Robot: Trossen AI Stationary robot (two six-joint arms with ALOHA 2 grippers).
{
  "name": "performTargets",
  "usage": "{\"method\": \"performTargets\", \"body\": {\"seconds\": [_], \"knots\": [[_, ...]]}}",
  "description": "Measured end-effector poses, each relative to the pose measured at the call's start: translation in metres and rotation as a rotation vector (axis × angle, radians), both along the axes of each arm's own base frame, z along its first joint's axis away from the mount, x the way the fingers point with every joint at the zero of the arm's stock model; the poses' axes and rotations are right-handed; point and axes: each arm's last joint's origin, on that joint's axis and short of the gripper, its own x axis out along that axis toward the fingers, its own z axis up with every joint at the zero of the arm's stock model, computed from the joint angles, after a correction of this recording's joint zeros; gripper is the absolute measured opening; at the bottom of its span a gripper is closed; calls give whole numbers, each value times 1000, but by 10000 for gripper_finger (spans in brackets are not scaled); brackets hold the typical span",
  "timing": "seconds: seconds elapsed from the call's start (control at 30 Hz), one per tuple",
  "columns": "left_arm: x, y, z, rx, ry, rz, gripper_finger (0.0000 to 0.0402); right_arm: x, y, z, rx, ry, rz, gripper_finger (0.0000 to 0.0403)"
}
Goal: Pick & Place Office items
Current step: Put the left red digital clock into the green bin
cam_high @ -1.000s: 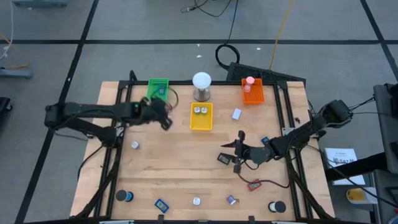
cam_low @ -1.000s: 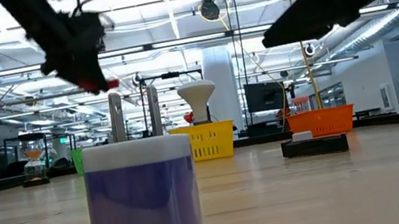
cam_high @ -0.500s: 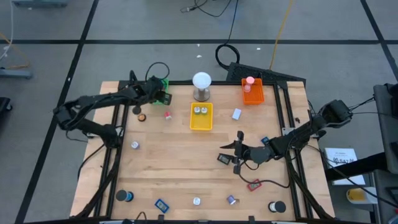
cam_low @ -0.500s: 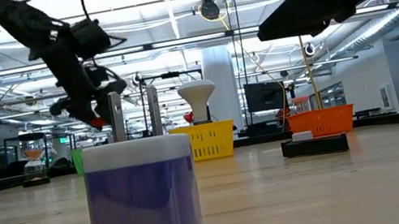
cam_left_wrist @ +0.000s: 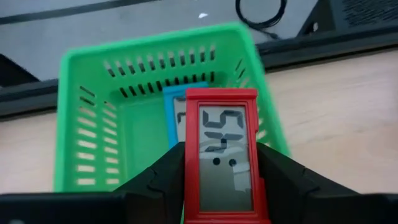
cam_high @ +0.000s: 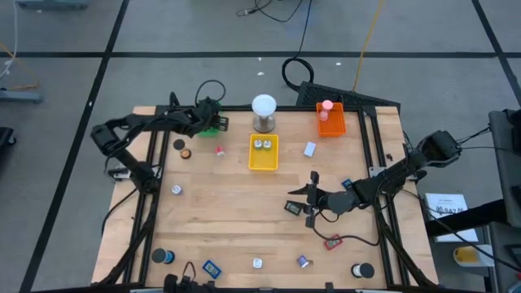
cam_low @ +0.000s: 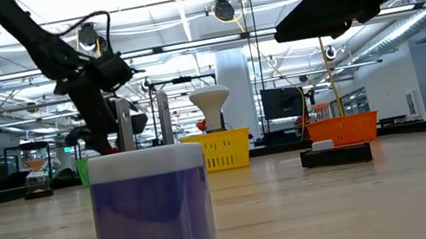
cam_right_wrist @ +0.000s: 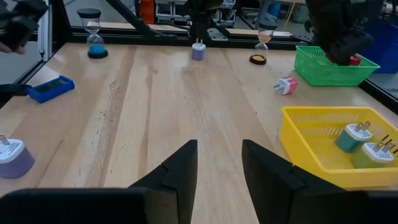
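Observation:
My left gripper (cam_high: pixel 209 120) hovers over the green tray (cam_left_wrist: pixel 81 74) at the table's far left and is shut on a red rectangular clock (cam_left_wrist: pixel 221 149) with a grey number display. A blue piece (cam_left_wrist: pixel 174 102) lies in that tray beneath it. My right gripper (cam_right_wrist: pixel 219 163) stands open above the table's middle right with nothing between its fingers. In the high view a dark piece (cam_high: pixel 293 207) lies just beside it. Other office items lie scattered on the wood, among them a pink bit (cam_high: pixel 219 150) and a red piece (cam_high: pixel 332 242). My left gripper pinches the red clock by its two long sides (cam_left_wrist: pixel 190 163), one finger (cam_left_wrist: pixel 163 180) on each, at the end nearer the wrist. It comes from the table's left, slanting down. The clock sticks out forward past the fingertips, display up, clear above the green tray.
A yellow tray (cam_high: pixel 263 163) with two plugs, a white-domed cylinder (cam_high: pixel 264 112) and an orange tray (cam_high: pixel 330 124) line the far side. Black rolls (cam_high: pixel 165 257) (cam_high: pixel 362 270), a blue piece (cam_high: pixel 212 267) and a purple plug (cam_high: pixel 303 261) sit along the near edge. Bare wood lies in the middle.
My left gripper has swung toward the table's far edge and gone down, carrying the red clock from beside the yellow tray to a place over the green tray. It has kept its hold.

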Motion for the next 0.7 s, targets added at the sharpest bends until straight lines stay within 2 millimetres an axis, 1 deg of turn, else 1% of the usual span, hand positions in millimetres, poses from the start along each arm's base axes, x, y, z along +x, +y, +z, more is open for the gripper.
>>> {"method": "performTargets", "body": {"seconds": [0.17, 0.33, 0.6, 0.7], "knots": [[3, 8, -13, 6, -12, 17, 158, 0, 0, 0, 0, 0, 0, 116], [2, 14, -21, 7, -7, 58, 165, 0, 0, 0, 0, -1, 0, 116], [3, 14, -22, 18, 3, 37, 169, 0, 0, 0, -1, -3, 1, 116], [3, 14, -22, 22, 6, 42, 178, 0, 0, 0, -1, -3, 1, 116]]}}
